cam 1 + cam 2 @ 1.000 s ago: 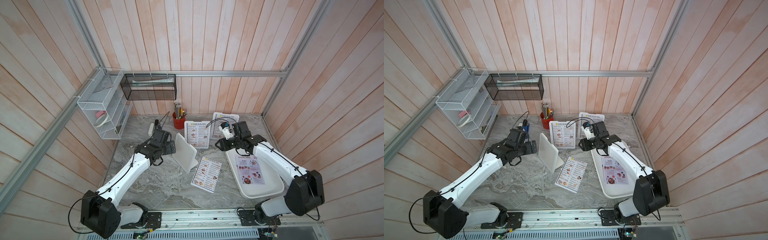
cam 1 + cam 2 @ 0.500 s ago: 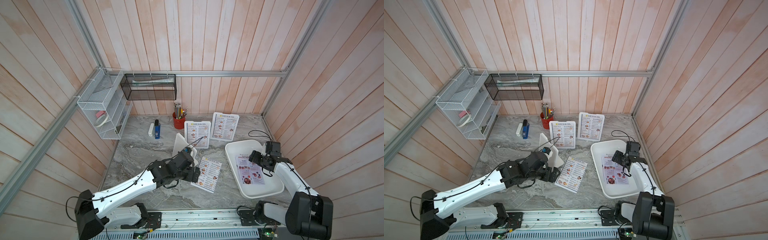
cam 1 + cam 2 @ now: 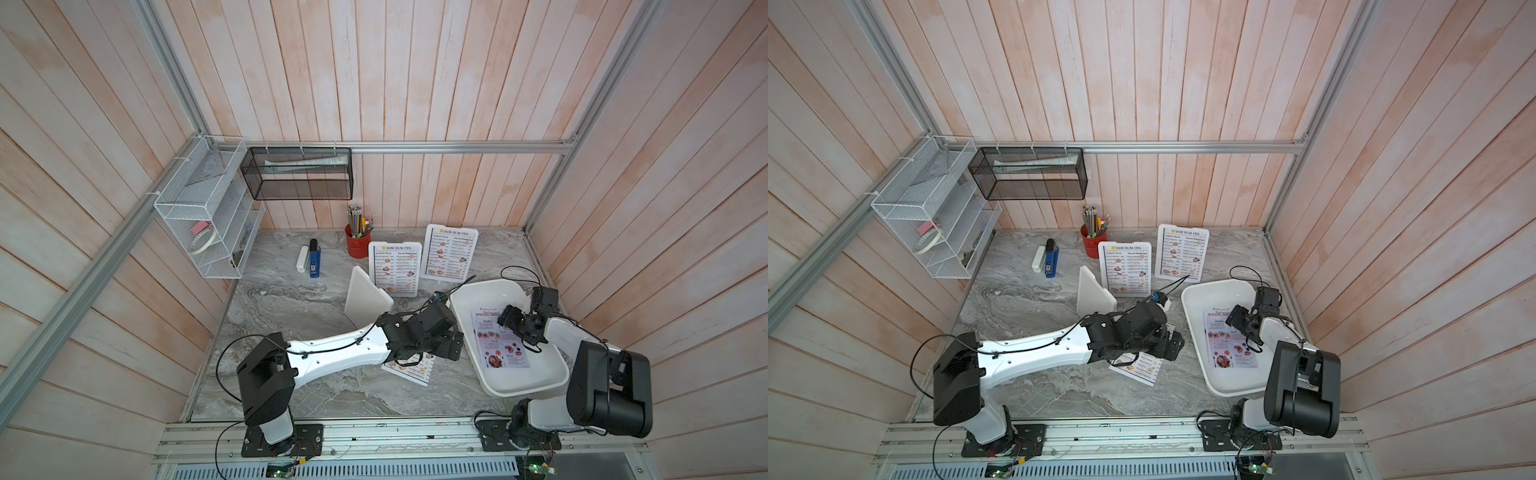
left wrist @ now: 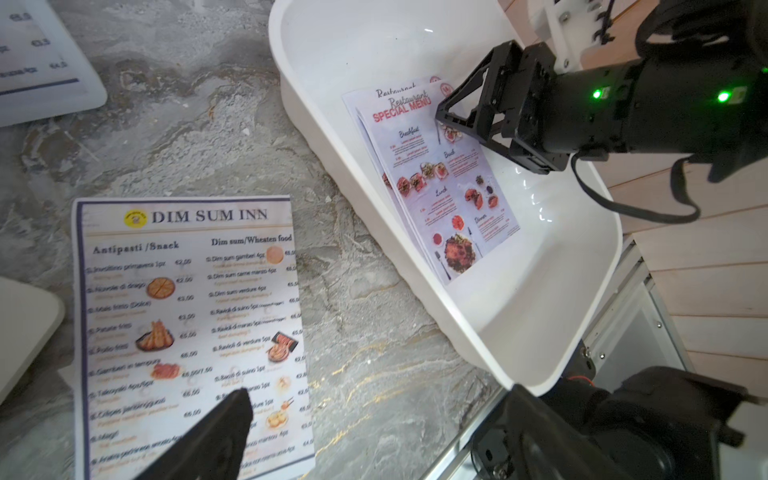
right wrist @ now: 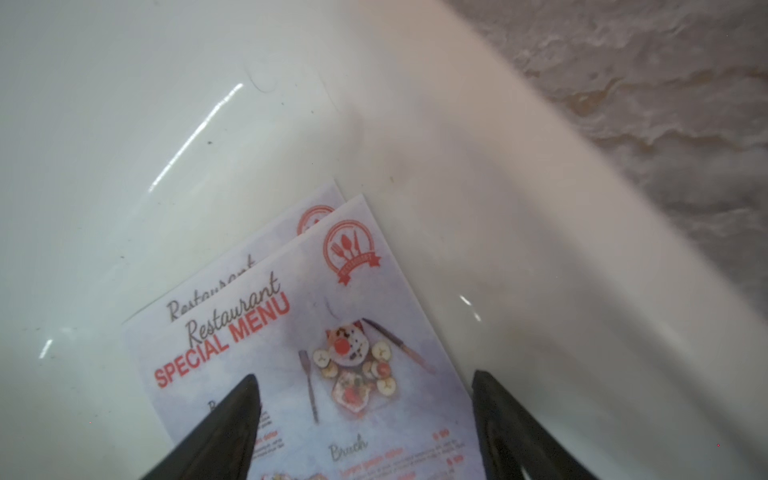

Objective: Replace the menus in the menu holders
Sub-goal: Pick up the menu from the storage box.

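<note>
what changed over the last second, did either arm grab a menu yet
Both arms pulled back from the rear of the table. The left gripper swung forward and now hangs open over the loose Dim Sum Inn menu. The right gripper moved to the white tray, open above the Special Menu sheets. Nothing was visibly grasped or released. Menus, tray, the empty menu holder and the filled holders stayed put.

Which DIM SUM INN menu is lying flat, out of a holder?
The white paper DIM SUM INN menu on the marble table; other two stand upright in white holders.
</note>
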Controlling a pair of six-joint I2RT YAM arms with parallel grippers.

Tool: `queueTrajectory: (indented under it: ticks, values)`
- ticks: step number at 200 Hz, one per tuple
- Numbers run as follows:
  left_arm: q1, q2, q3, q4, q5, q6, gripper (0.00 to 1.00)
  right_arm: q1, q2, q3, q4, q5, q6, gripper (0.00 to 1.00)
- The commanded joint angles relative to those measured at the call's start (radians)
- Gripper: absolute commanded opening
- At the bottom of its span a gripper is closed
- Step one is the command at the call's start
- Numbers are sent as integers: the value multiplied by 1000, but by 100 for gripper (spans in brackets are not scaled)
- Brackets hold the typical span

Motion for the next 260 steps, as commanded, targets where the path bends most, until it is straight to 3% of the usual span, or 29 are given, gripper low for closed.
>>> queueTrajectory:
  ticks: [1,59,118,209,233,260]
  values:
    - [20,67,47,65,4,-7,97,13,6,-55,-13,-124,25,76]
    - [63,211,117,141,87,-12,92,39,-19,-66,-27,-218,40,64]
    - [70,293,168,207,152,-29,80,62,-40,-40,-123,-128,19,63]
    - [104,335,178,262,193,-35,53,83,-94,-57,-115,-284,98,55]
    - [105,347,188,257,211,-33,51,81,-102,-33,-145,-267,92,56]
    - [101,335,185,243,194,-36,56,80,-121,22,-191,-129,72,69]
